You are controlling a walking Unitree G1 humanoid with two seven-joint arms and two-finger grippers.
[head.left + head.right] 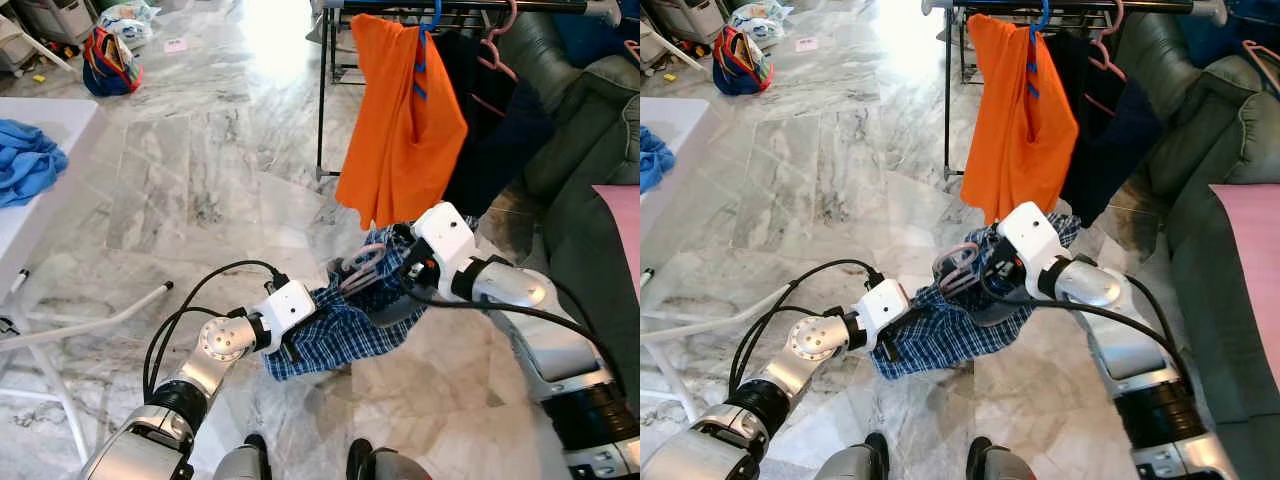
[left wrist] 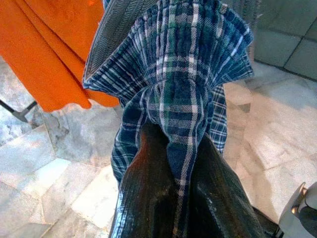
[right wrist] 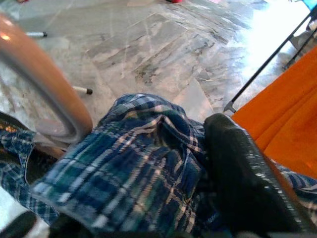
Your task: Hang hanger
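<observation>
- The drying rack (image 1: 322, 100) stands ahead of you and to the right, its top rail (image 1: 1070, 5) running across the upper edge of the head views, with an orange garment (image 1: 400, 120) on a blue hanger (image 1: 432, 14) and a dark garment (image 1: 495, 130) on a pink hanger (image 1: 500, 45) already hung on it.
- The plaid shirt (image 1: 340, 330) hangs between your two arms, low in front of your body and below the hem of the orange garment; the rail is up and forward from it, so the coming move is, as I judge it, a lift up and away from you.
- The hanger (image 1: 362, 265) you must hang pokes out of the top of the plaid shirt just beside your right claw (image 1: 405, 290); its pale hook shows large in the right wrist view, and which way the hook faces I cannot tell.
- Your right claw is the nearer one to the rail, and its fingers stand apart around a bunch of the plaid shirt at the hanger end.
- Your left claw (image 2: 171, 163) sits lower and nearer your body, its fingers (image 2: 143, 193) pinching a fold of the plaid shirt at its lower end.
</observation>
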